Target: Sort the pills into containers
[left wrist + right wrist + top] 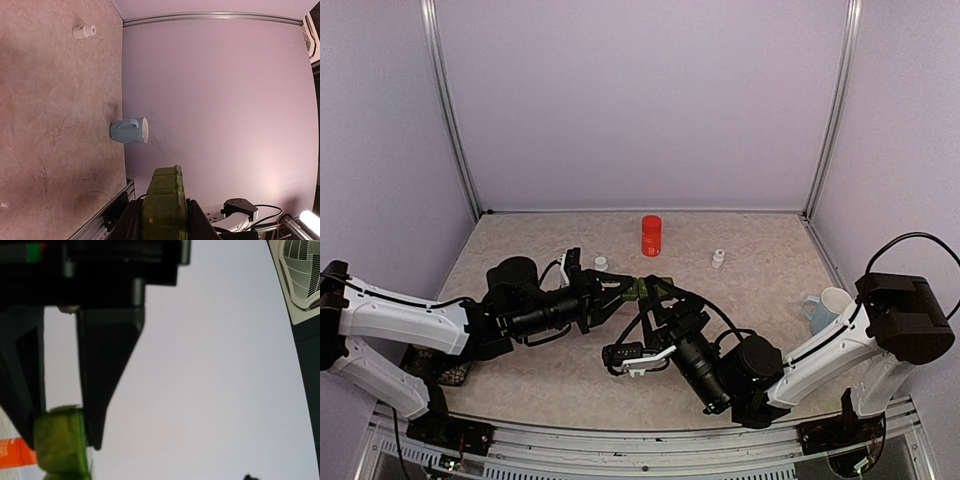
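Above the middle of the table point(770, 240), the left arm's fingers point(129, 222) are clamped on the long sides of the green strip of containers point(162, 205), which hangs in the air with its far end pointing away from that wrist. The right arm's fingers point(107, 370) stand on either side of that far end, and from the close view they seem to be pressed against it, though the angle is too tight for me to be sure. So the strip sits between the two arms, off the table.

I'd judge the strip to be light, stiff and rather slick, being smooth plastic. It should not bend under a grip, but it could twist or slip if pinched at a corner. The flat side walls look like the safest hold. The hinged lids look like the weak part, better nudged at their free edge than squeezed.

Further out, I count one strip of three joined compartments and one orange bottle point(651, 235) standing upright behind it. Two small white pieces point(600, 262) point(718, 258) sit apart from each other on either side of the bottle. One pale blue mug point(825, 305) stands upright near the right edge. I see no loose pills.
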Controlling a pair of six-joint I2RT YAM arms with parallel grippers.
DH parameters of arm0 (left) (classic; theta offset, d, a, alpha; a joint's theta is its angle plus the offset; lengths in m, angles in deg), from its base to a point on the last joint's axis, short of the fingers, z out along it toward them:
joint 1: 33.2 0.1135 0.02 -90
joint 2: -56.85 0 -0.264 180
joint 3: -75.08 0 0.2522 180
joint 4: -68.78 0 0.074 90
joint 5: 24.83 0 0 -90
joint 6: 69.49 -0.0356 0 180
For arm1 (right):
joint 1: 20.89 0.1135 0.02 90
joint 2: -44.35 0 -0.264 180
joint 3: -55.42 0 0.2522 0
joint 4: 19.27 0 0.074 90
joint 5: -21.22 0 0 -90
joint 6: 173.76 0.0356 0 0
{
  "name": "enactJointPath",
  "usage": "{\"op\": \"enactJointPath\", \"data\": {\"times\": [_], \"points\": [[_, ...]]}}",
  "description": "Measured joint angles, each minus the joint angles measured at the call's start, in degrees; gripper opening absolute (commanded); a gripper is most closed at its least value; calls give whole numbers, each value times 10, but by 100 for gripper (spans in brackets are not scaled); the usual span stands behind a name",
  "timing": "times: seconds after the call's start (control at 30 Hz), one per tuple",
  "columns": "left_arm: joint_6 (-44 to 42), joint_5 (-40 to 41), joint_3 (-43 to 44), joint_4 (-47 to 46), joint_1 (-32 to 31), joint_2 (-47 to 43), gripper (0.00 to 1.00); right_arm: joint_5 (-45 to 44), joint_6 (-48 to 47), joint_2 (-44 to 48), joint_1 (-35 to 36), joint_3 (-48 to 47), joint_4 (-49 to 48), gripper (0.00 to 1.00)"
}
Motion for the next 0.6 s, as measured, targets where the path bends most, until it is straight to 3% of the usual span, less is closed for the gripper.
{"op": "enactJointPath", "data": {"times": [0.6], "points": [[-7,-5,0,10,0,-7,0,8,3,18,-1,11,15,70]]}}
